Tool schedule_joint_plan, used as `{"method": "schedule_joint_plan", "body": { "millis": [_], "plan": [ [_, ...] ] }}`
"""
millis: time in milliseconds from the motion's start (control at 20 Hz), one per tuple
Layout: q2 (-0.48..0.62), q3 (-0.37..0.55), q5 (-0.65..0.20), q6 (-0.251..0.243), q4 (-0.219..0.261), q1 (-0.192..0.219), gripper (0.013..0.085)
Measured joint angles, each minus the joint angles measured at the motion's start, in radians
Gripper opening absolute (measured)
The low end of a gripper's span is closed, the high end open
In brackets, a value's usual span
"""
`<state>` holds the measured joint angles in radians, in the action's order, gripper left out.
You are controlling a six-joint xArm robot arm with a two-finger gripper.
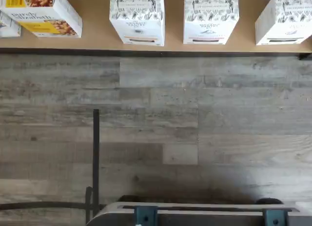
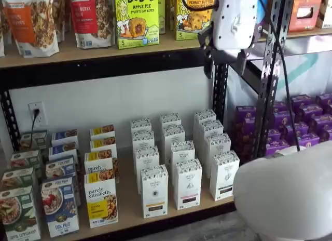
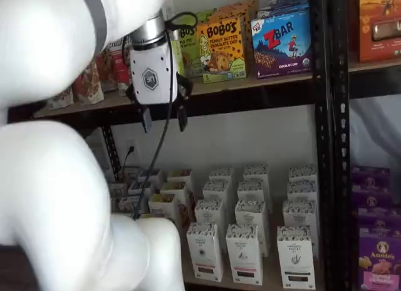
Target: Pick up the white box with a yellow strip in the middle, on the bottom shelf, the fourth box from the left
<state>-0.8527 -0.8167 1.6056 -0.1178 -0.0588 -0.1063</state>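
Observation:
The white box (image 2: 154,191) stands at the front of the bottom shelf (image 2: 129,216), just right of a "purely elizabeth" carton; a short yellowish strip marks its lower front. The wrist view shows the white box (image 1: 137,16) from above on the pale bottom shelf (image 1: 97,40). It is also seen as the leftmost front white box (image 3: 205,250) in a shelf view. My gripper (image 2: 225,62) hangs high above, level with the upper shelf's edge. In both shelf views its black fingers are open, with a plain gap and nothing in it; the gripper (image 3: 164,118) is far from the box.
Two alike white cartons (image 2: 187,184) (image 2: 224,174) stand right of the target, with more rows behind. The "purely elizabeth" box (image 2: 101,199) is at its left. Purple boxes (image 2: 295,126) fill the neighbouring bay past a black upright (image 2: 220,106). My white arm (image 3: 56,147) covers much of one view.

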Motion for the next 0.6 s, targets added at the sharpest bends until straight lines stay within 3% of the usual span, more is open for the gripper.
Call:
{"method": "schedule_joint_plan", "body": {
  "millis": [200, 600],
  "plan": [
    [0.021, 0.06, -0.08, -0.009, 0.007, -0.012, 0.085],
    [0.079, 0.196, -0.319, -0.035, -0.001, -0.052, 0.085]
  ]
}}
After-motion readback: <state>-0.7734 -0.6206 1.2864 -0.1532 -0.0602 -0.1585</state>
